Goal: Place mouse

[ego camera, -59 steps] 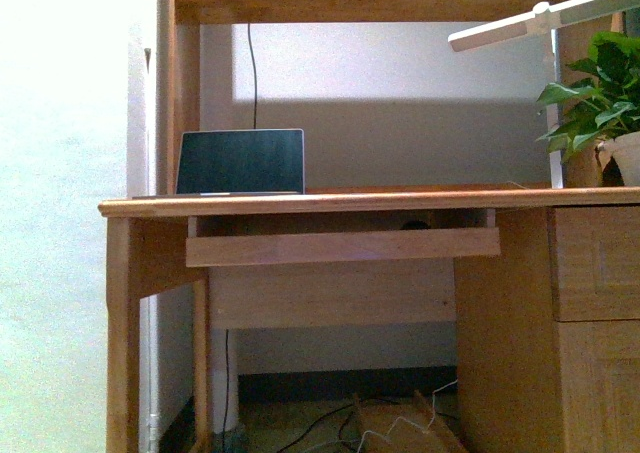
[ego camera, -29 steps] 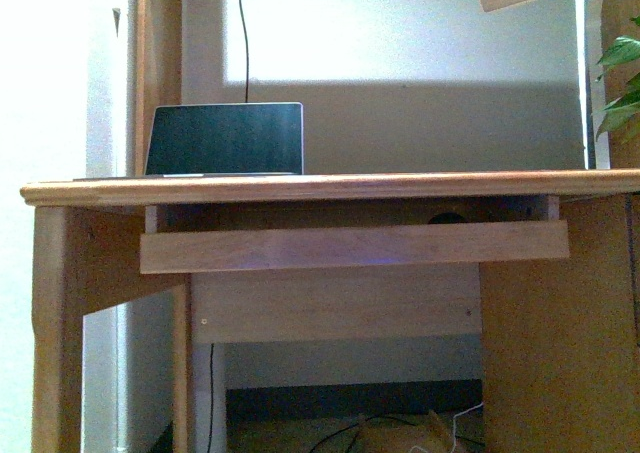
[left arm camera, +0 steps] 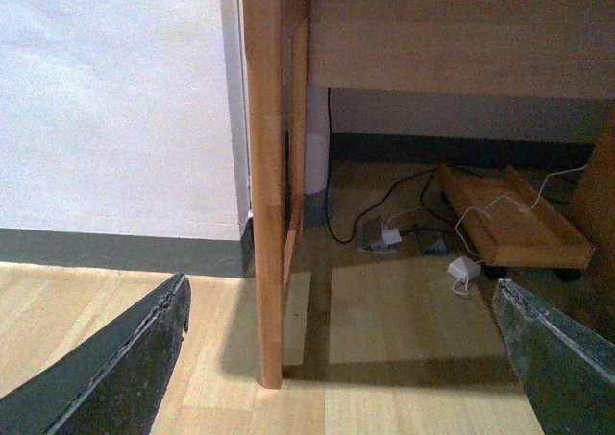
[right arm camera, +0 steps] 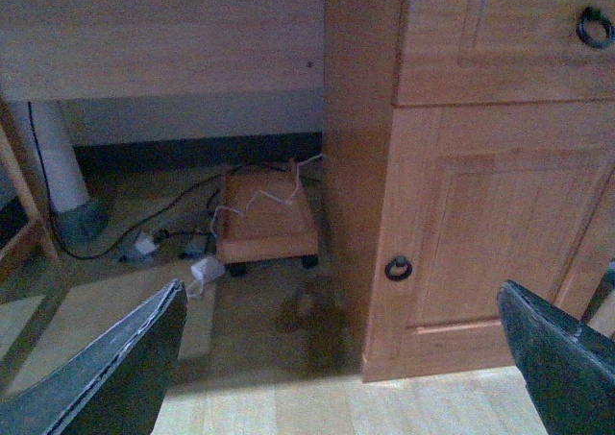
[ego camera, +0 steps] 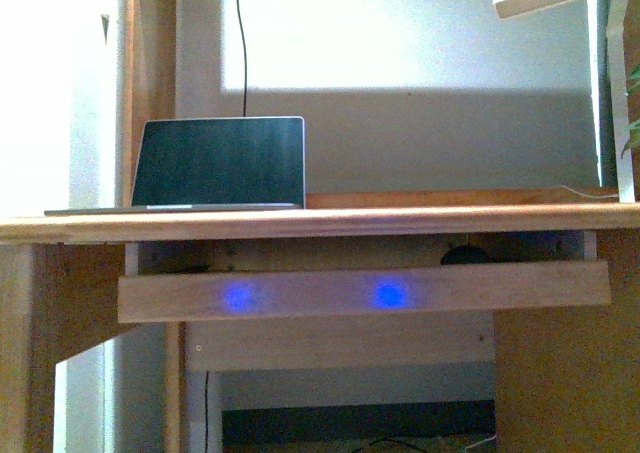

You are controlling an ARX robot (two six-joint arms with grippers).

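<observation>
The left gripper [left arm camera: 338, 286] hangs with its jaws spread wide and nothing between them, low over the wooden floor [left arm camera: 404, 397] beside a desk leg [left arm camera: 265, 176]. The right gripper [right arm camera: 341, 289] is likewise wide apart and empty, facing a cabinet door [right arm camera: 490, 233] with a ring handle [right arm camera: 398, 268]. In the front view the mouse [ego camera: 465, 256] shows only as a dark dome just behind the tray board [ego camera: 330, 295] — toward its right end, beneath the counter [ego camera: 320, 223]. A laptop [ego camera: 218, 163] stands open on the counter's left part.
</observation>
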